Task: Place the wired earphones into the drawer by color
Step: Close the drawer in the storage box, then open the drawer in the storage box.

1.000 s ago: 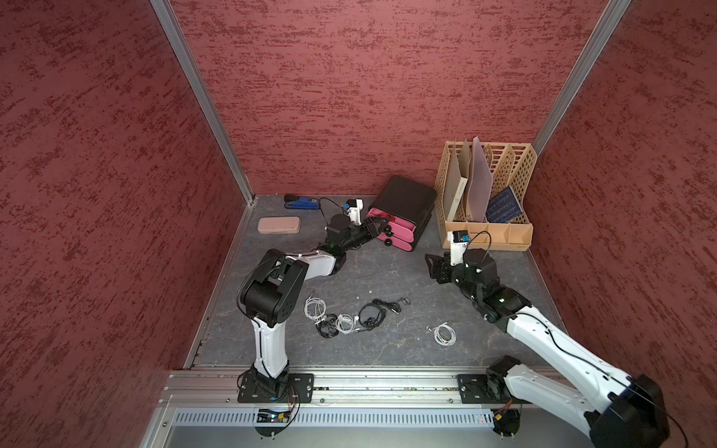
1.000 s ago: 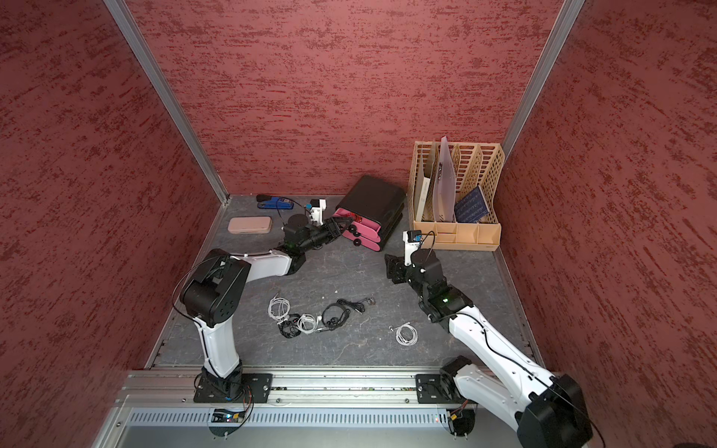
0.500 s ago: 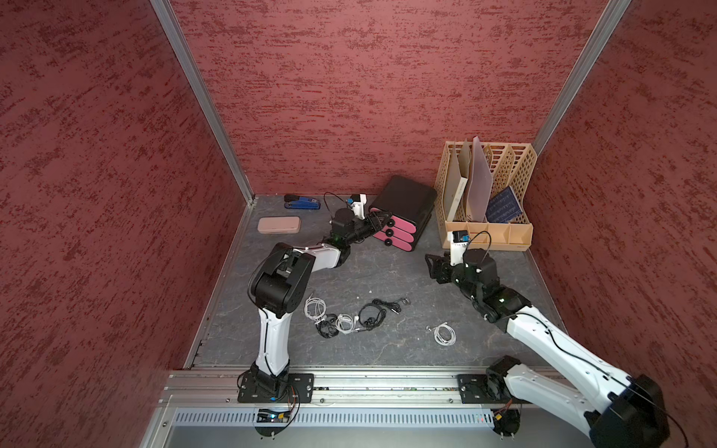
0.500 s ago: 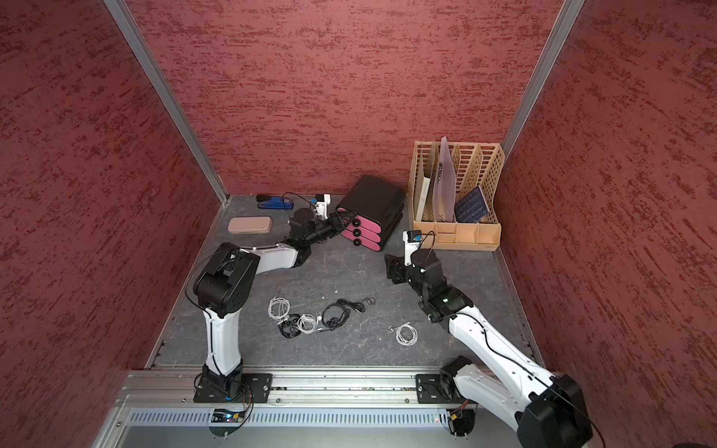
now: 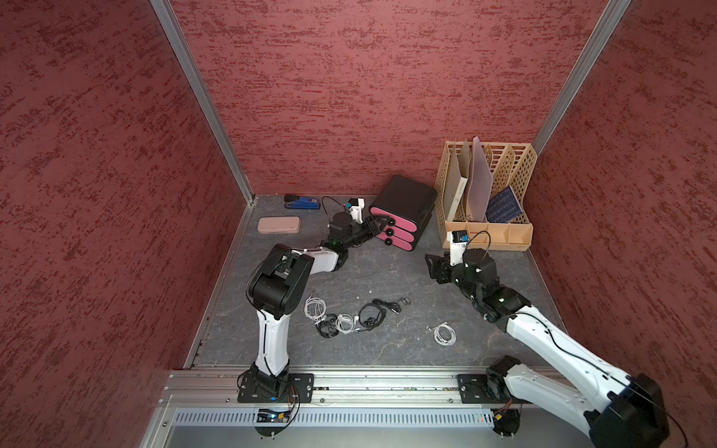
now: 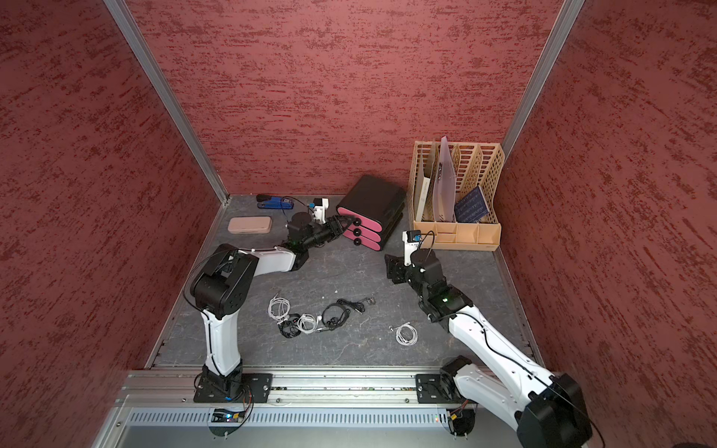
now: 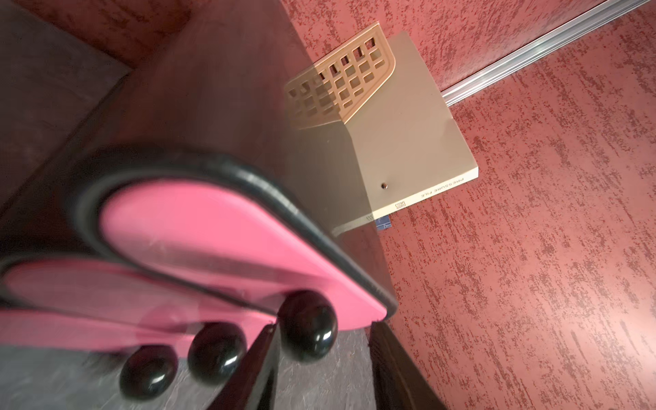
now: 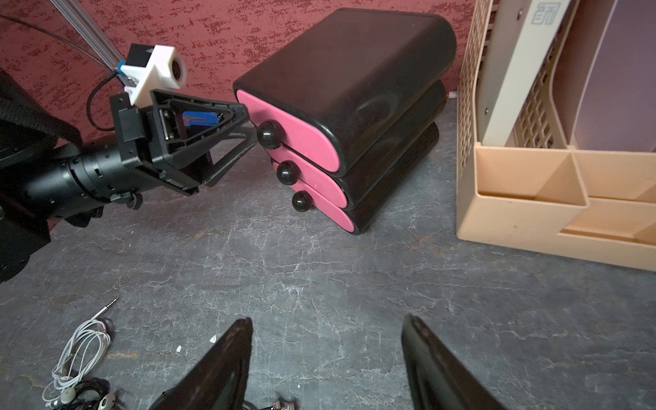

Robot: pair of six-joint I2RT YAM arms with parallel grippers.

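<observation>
Jaws of left gripper [image 8: 251,127] are spread about top drawer knob [image 5: 391,221], mid-frame in a top view; right gripper [image 8: 326,319] jaws are spread, nothing held. Wired earphones [image 5: 343,322] are laid loose, lower centre in both top views.

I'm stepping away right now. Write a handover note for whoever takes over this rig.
Left gripper: open, jaws either side of the top knob, not clamped.
Right gripper: open, empty, above the mat.
White earphones and black earphones lie on the mat; no red ones in view.
Drawer unit: all three drawers shut, contents hidden.
To do: open drawers, sort the five by colour.
</observation>
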